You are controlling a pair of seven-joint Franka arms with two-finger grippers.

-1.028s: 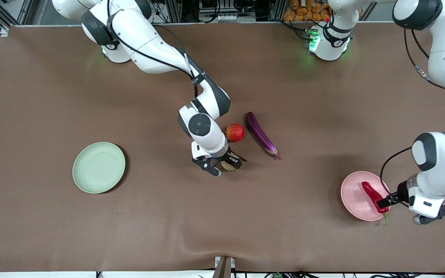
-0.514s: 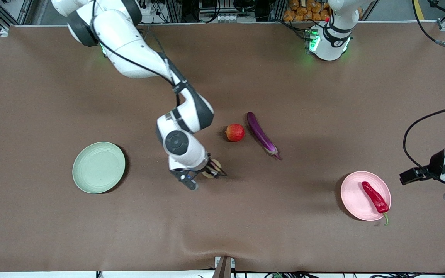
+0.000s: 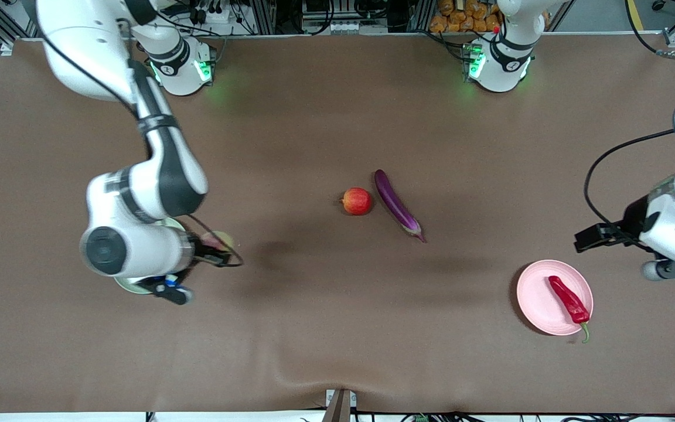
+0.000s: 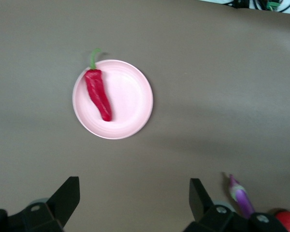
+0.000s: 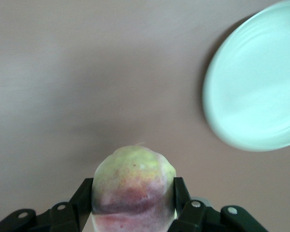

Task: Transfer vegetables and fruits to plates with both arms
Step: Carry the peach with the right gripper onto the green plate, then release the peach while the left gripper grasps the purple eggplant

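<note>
Front view: my right gripper (image 3: 220,249) carries the peach (image 3: 215,240) just beside the green plate (image 3: 129,285). The apple (image 3: 357,201) and eggplant (image 3: 396,204) lie well apart from that plate.

Left wrist view: my left gripper (image 4: 134,203) hangs spread and empty near the pink plate (image 4: 130,104) holding the chili (image 4: 98,94).

Right wrist view: jaws clamped across the peach's middle; it looks soft, light and easily bruised.

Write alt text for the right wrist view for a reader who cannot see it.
The right tool holds a peach, green on top and pink-red lower down, between its two dark fingers, up over the brown table. A pale green plate, with nothing on the part in view, lies on the table at the edge of the picture.
</note>
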